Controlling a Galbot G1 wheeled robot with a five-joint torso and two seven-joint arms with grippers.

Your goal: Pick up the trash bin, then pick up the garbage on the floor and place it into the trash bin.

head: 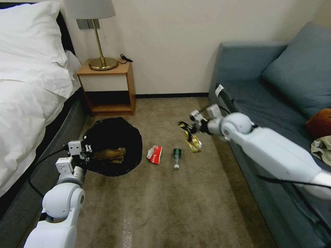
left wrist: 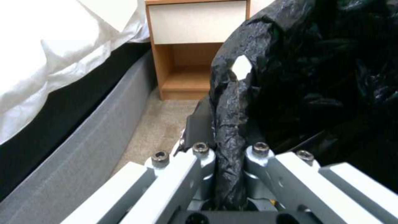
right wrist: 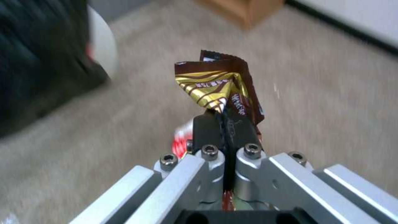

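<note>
The trash bin [head: 115, 137], lined with a black bag, sits low on my left with a brown paper wad [head: 111, 155] inside it. My left gripper [head: 85, 155] is shut on its left rim, and the liner [left wrist: 232, 102] is pinched between the fingers of that gripper [left wrist: 224, 130]. My right gripper [head: 189, 128] hangs above the carpet, shut on the gold-brown snack packet [head: 193, 140], whose crumpled foil [right wrist: 215, 88] sticks out past the gripper [right wrist: 224, 124]. A red-and-white wrapper [head: 155, 154] and a small clear bottle [head: 176, 157] lie on the floor between bin and packet.
A wooden nightstand [head: 107, 88] with a brass lamp [head: 100, 41] stands at the wall behind the bin. The bed [head: 31, 103] runs along the left. The blue sofa [head: 269, 103] on the right carries a brown plush toy [head: 320, 122] and a beige shirt [head: 322, 148].
</note>
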